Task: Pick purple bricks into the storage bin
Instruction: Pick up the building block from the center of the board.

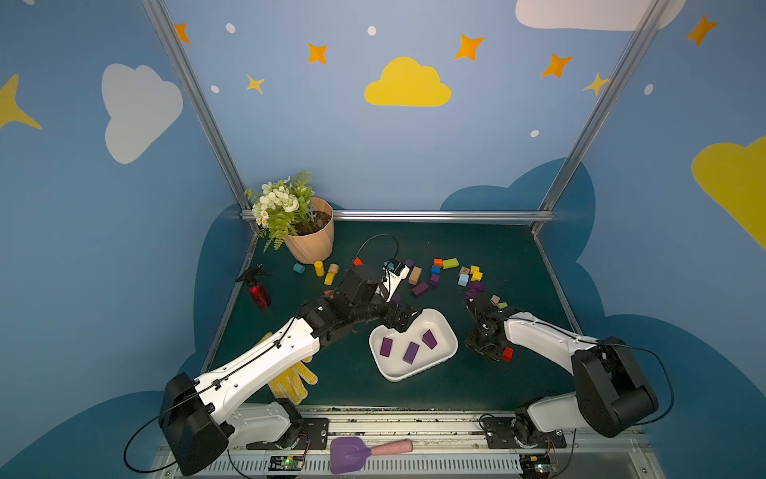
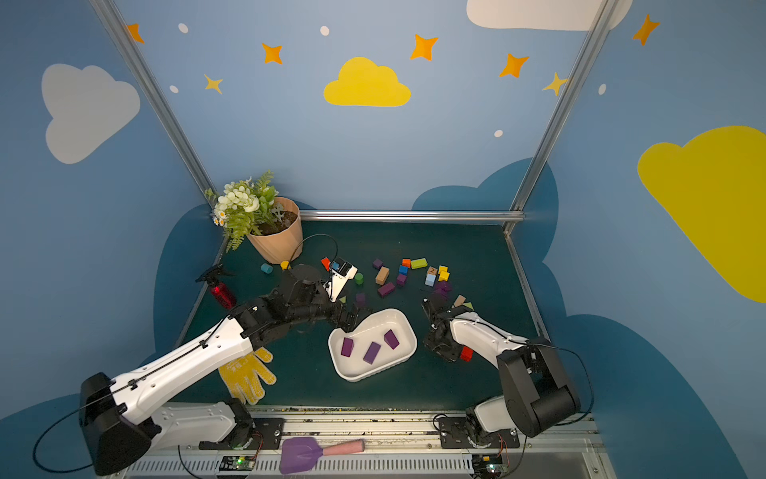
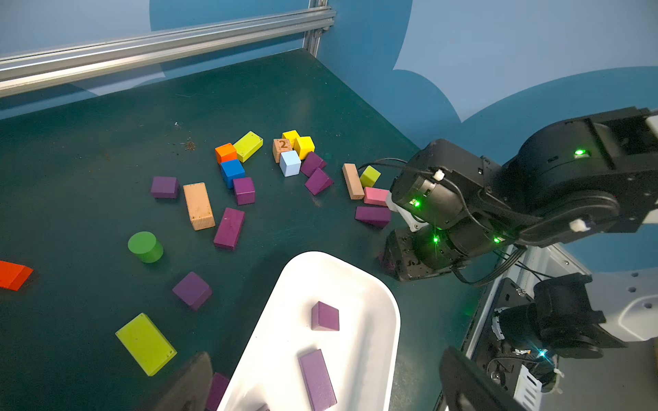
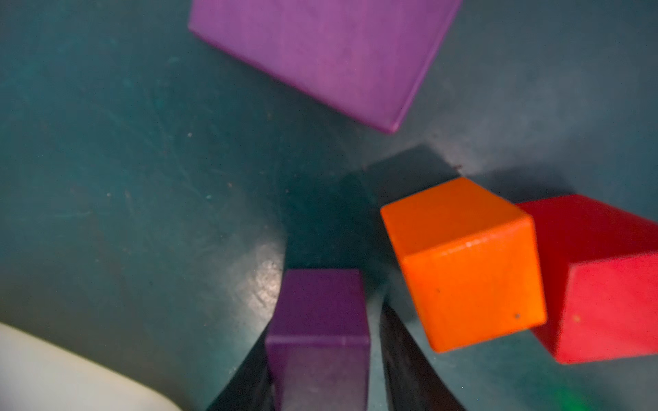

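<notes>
The white storage bin lies mid-table with three purple bricks in it. Several more purple bricks lie loose on the green mat behind it. My left gripper hangs open over the bin's far left corner, holding nothing. My right gripper is down at the mat just right of the bin, its jaws straddling a small purple brick. One finger touches it; a thin gap shows at the other.
An orange block and a red block sit right beside my right gripper. A larger purple brick lies beyond. Flowerpot, red spray bottle, yellow glove and purple scoop are on the left and front.
</notes>
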Motion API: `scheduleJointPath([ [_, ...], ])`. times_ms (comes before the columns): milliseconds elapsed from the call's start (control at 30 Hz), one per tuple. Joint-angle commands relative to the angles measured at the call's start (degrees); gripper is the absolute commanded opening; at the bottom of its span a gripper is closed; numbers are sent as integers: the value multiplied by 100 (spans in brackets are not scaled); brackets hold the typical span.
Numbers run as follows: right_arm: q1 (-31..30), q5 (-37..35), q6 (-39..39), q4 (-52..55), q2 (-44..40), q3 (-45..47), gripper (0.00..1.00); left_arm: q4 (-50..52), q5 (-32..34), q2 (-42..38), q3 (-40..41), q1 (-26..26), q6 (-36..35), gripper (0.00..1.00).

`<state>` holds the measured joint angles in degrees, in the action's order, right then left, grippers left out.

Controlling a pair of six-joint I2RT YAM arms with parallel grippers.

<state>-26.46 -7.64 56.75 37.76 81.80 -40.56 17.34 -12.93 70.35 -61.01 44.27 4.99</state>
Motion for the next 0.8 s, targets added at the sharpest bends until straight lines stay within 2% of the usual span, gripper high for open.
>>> scheduleJointPath([
  [0, 25, 17, -89, -181, 146, -3, 40, 37, 36, -92, 15, -35, 50, 100],
  [333, -17, -189, -164, 13, -160, -92, 34, 65, 38, -30, -7, -94, 89, 100],
  [767, -457, -852, -235, 588, -753, -482, 33, 192, 238, 136, -120, -228, 257, 100],
])
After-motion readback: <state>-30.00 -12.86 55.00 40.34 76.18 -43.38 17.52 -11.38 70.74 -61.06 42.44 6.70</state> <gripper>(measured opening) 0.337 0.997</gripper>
